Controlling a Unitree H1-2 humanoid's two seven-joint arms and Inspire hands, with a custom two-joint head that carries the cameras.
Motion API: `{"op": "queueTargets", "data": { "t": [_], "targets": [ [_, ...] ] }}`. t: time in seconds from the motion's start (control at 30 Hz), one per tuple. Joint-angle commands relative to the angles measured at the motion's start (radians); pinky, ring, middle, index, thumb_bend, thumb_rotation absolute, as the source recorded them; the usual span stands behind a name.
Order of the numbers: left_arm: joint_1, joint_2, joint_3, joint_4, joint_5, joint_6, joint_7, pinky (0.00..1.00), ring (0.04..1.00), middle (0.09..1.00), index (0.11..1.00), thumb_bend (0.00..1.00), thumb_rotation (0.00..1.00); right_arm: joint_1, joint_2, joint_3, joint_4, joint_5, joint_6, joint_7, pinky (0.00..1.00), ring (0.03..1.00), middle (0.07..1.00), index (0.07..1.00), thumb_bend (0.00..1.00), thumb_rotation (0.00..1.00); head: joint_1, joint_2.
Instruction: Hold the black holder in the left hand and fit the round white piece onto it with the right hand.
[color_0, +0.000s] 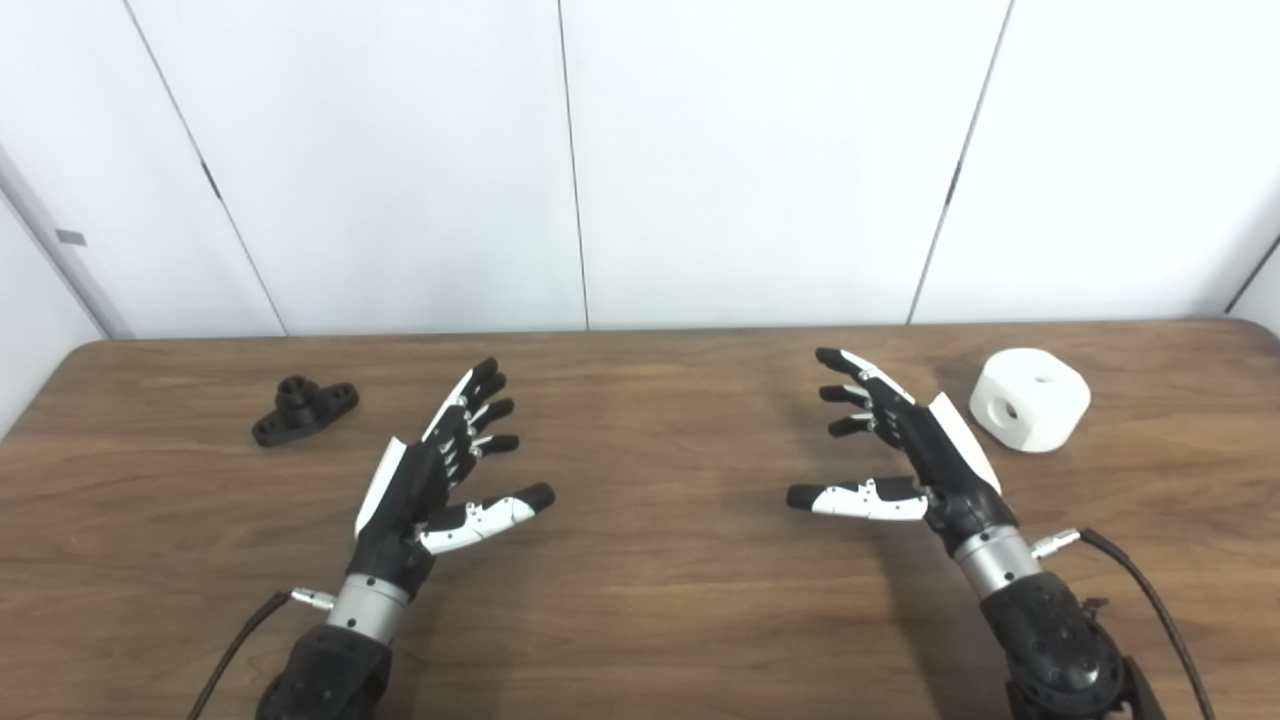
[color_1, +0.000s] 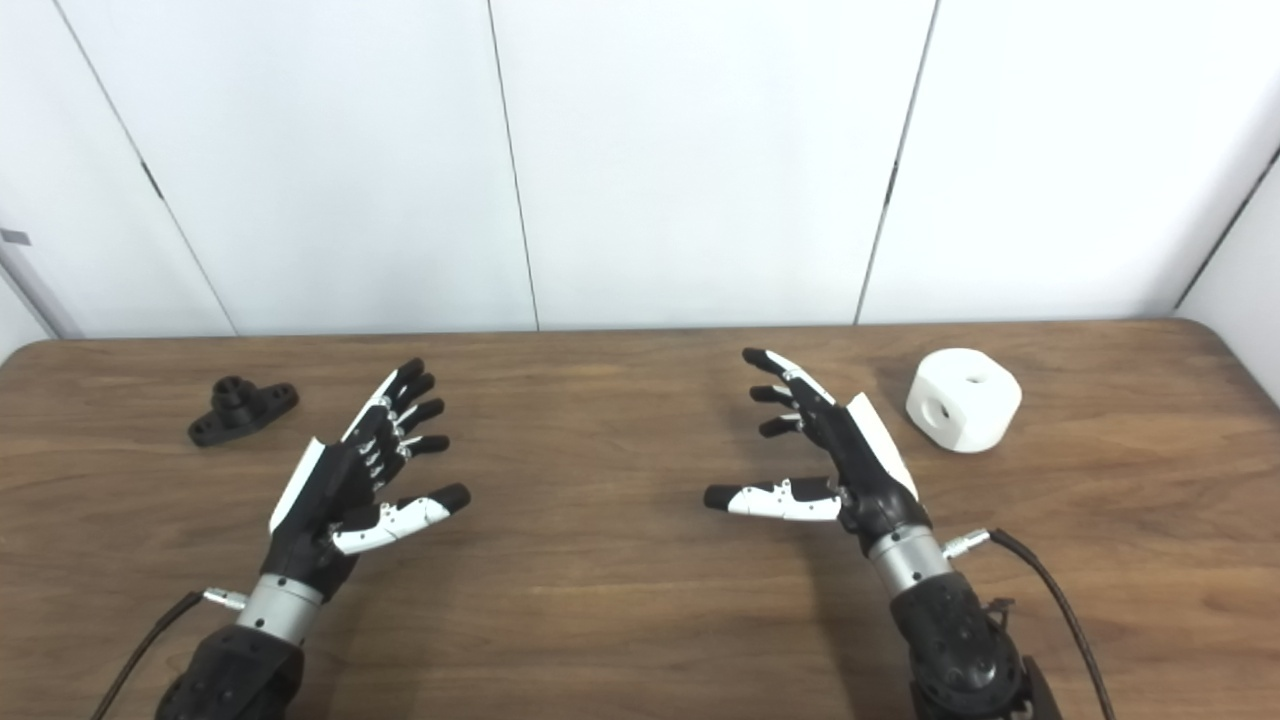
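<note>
The black holder (color_0: 303, 408), a small flanged base with a short round post, lies on the wooden table (color_0: 640, 620) at the far left. The round white piece (color_0: 1030, 399), a chunky block with holes in its top and side, sits at the far right. My left hand (color_0: 440, 470) is open and empty, fingers spread, to the right of the holder and apart from it. My right hand (color_0: 900, 450) is open and empty, to the left of the white piece and apart from it.
White wall panels (color_0: 640, 160) stand behind the table's far edge. A cable (color_0: 1150, 590) runs from my right wrist and another (color_0: 235, 650) from my left wrist.
</note>
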Motion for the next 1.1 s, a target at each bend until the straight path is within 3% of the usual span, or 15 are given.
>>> {"op": "queueTargets", "data": {
  "t": [0.0, 0.6, 0.8, 1.07],
  "targets": [
    [-0.031, 0.015, 0.001, -0.027, -0.004, -0.019, -0.005, 0.79, 0.913, 0.958, 0.977, 0.8, 0.19, -0.037, -0.001, -0.004, -0.032, 0.009, -0.02, -0.006, 0.68, 0.827, 0.915, 0.89, 0.89, 0.31, 0.001, 0.002],
    [-0.03, 0.018, 0.004, -0.026, -0.007, -0.029, -0.013, 0.75, 0.887, 0.947, 0.956, 0.79, 0.18, -0.033, 0.002, -0.003, -0.037, 0.004, -0.016, -0.008, 0.67, 0.829, 0.918, 0.895, 0.89, 0.31, 0.001, 0.003],
    [-0.034, 0.011, 0.009, -0.014, 0.0, -0.054, -0.002, 0.58, 0.726, 0.803, 0.768, 0.74, 0.14, -0.032, 0.007, -0.006, -0.034, -0.007, -0.033, -0.024, 0.56, 0.788, 0.907, 0.881, 0.85, 0.23, 0.002, 0.004],
    [-0.031, 0.014, 0.003, -0.019, -0.005, -0.043, -0.013, 0.67, 0.822, 0.883, 0.886, 0.76, 0.23, -0.026, 0.007, -0.005, -0.04, -0.008, -0.027, -0.022, 0.56, 0.757, 0.885, 0.875, 0.84, 0.21, 0.006, -0.003]
  ]
}}
